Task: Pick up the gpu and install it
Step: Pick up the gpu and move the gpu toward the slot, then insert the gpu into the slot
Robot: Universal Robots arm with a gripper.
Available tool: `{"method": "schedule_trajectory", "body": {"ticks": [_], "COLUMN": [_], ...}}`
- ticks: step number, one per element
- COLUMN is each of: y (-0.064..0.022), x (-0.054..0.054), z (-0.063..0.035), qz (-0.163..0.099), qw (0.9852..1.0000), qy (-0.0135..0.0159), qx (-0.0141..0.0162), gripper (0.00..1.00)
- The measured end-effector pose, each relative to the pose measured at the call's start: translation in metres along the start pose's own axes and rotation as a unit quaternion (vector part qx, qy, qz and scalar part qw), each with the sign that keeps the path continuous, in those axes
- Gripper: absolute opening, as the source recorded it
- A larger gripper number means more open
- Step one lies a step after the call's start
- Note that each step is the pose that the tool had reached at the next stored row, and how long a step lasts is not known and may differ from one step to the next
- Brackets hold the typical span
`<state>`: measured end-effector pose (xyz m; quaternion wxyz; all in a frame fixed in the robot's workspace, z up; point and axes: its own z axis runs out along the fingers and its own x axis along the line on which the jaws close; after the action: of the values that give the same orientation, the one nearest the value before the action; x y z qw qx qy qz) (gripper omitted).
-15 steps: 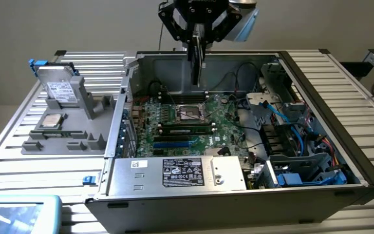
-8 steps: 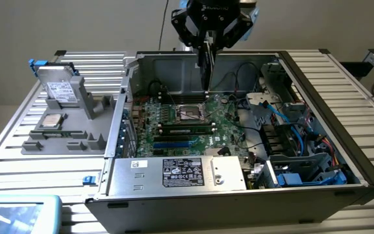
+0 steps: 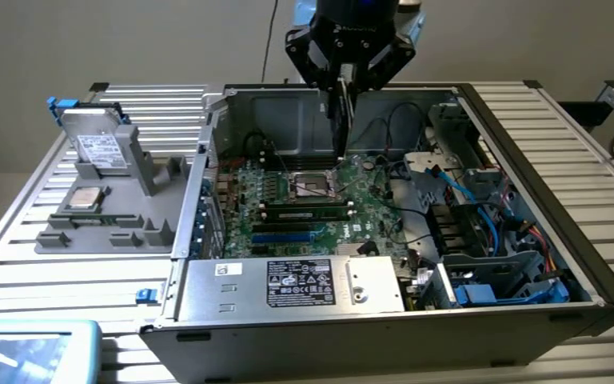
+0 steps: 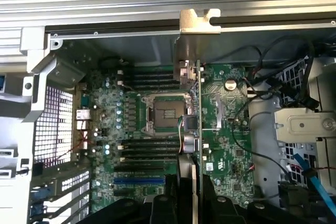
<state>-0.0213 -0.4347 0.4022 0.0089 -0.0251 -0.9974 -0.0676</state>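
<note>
Below the end effector (image 3: pixel 341 80), inside the open computer case (image 3: pixel 547 144), hangs the gpu (image 3: pixel 339 120), on edge, metal bracket (image 4: pixel 199 22) toward the case's rear wall; end effector closed partway, pinching the card by its upper edge; card over the motherboard (image 3: pixel 285 200), just beside the CPU socket (image 3: pixel 309 186); contact with the board: cannot tell; step in hand, by my read: line-up for install, pick-up done; seating calls for the card's lower edge matched to a slot and the bracket at the rear opening; case sits on a slatted metal tabletop (image 3: pixel 29 256); well off to the side, a grey tray (image 3: pixel 105 228) with a drive box (image 3: pixel 102 148); plain grey wall behind.
</note>
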Motion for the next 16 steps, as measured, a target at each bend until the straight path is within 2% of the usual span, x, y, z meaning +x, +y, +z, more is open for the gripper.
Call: {"method": "schedule_trajectory", "body": {"ticks": [6, 11, 16], "y": [-0.0012, -0.0016, -0.0019], "x": [-0.001, -0.001, -0.001], "z": [0.0094, 0.0124, 0.0143], "qz": [-0.004, -0.048, -0.093], "qw": [1.0000, 0.9988, 0.9956], "qy": [0.0005, 0.0065, 0.0126], "qx": [0.0004, 0.0014, 0.0023], "gripper": [0.29, 0.29, 0.29]}}
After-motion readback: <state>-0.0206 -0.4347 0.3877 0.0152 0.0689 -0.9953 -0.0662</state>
